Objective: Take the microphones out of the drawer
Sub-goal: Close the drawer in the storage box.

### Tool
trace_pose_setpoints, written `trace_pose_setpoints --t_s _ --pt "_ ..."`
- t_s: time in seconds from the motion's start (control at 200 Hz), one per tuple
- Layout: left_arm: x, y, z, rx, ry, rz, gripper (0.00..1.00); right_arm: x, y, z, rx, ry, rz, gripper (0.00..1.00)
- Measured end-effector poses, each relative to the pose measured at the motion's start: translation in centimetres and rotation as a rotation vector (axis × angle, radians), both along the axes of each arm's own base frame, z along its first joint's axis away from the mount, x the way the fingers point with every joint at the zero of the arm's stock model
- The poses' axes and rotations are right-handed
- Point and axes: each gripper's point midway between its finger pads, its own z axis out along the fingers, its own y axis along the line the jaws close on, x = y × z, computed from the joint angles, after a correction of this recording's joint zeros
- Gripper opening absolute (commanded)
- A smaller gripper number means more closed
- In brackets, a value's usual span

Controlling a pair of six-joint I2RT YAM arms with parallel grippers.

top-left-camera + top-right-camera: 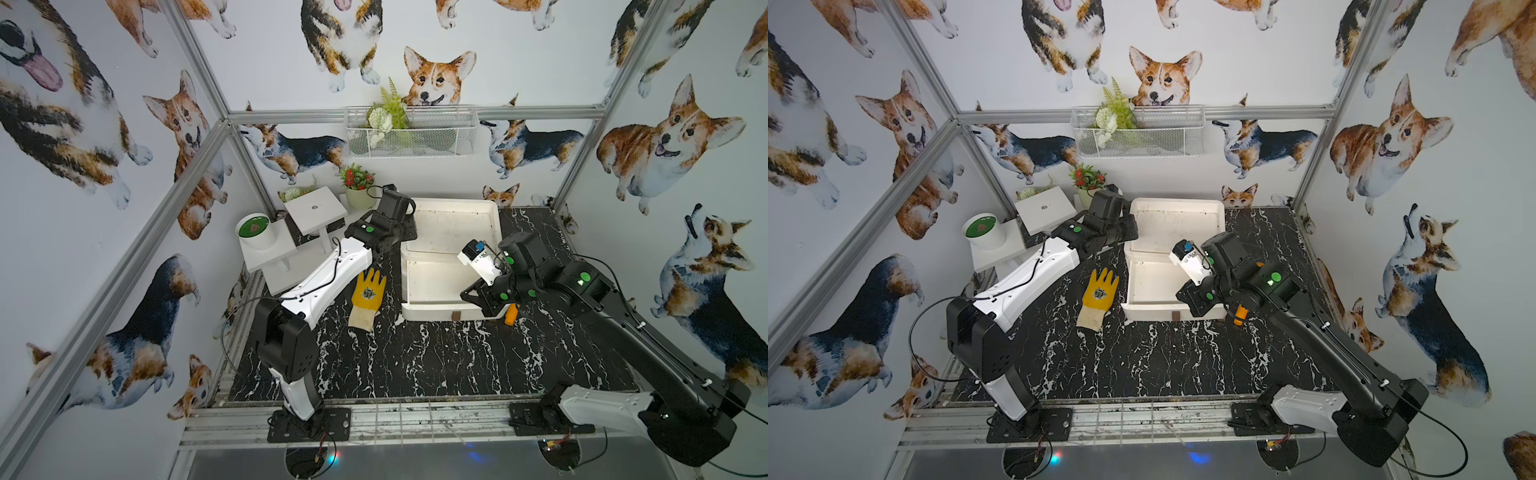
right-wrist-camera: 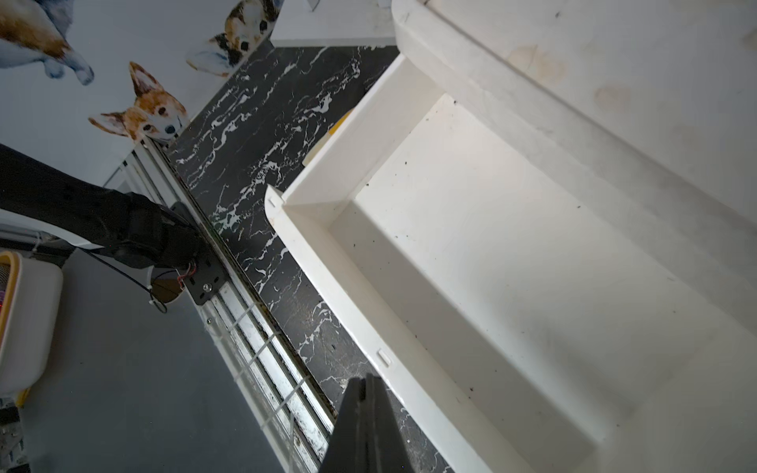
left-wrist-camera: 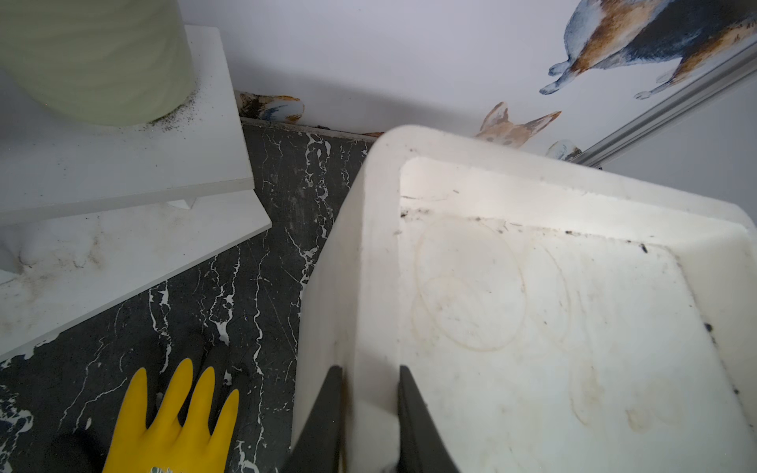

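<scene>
- Top views, white storage piece: the top tray (image 1: 451, 205) holds only stains and specks. The drawer (image 1: 432, 312) beneath it is pulled out, floor bare.
- Top views, microphone (image 1: 511, 314) (image 1: 1240, 314): orange, partly hidden under the right arm. It is outside the drawer, on the marbled tabletop (image 1: 415, 365) just beside the drawer's front corner.
- Top views, other holders: the wire basket (image 1: 440, 141) on the back wall holds fern and white flowers, and the green pot (image 1: 358, 198) holds red flowers. A yellow glove (image 1: 367, 295) lies flat beside the drawer.
- Left wrist view: the left gripper (image 3: 368, 372) has its fingers clamped on either face of the top tray's side wall.
- Right wrist view: the right gripper (image 2: 364, 389) has its fingers pressed together, holding nothing, over the tabletop just off the drawer's front wall. The drawer interior shows only dark specks.
</scene>
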Motion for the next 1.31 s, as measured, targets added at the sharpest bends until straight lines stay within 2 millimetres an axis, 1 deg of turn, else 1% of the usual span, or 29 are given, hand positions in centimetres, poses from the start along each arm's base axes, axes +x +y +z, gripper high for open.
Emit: trace_pose_setpoints --t_s 0.06,0.12,0.21,0.27,0.335,0.465,0.806,1.151,1.306 --pt "0.0 0.0 0.0 0.0 0.0 0.0 0.0 -1.0 0.2 -0.7 -0.036 0.017 0.03 0.0" --pt "0.0 0.0 0.0 0.0 0.0 0.001 0.0 -1.3 0.3 -1.3 -0.056 0.025 0.044 0.0" --pt "0.1 0.0 -0.1 0.001 0.001 0.001 0.0 -1.7 0.5 -2.8 -0.105 0.042 0.056 0.0" --pt "0.1 0.0 0.0 0.0 0.0 0.001 0.0 -1.8 0.7 -3.5 -0.127 0.052 0.062 0.0" --pt "0.1 0.0 0.0 0.0 0.001 0.001 0.0 -1.9 0.8 -3.8 -0.135 0.056 0.066 0.0" --pt "0.1 0.0 0.0 0.0 0.001 0.001 0.0 -1.3 0.9 -4.6 -0.167 0.055 0.055 0.0" --pt "-0.1 0.1 0.2 -0.008 -0.001 0.002 0.0 -0.7 1.7 -5.5 -0.193 0.028 0.058 0.0" --pt "0.2 0.0 0.3 -0.037 -0.002 0.024 0.0 0.6 0.9 -6.2 -0.229 -0.052 0.018 0.0" --pt "0.2 0.1 0.3 -0.042 0.0 0.029 0.0 1.2 1.2 -6.7 -0.213 -0.079 0.004 0.0"
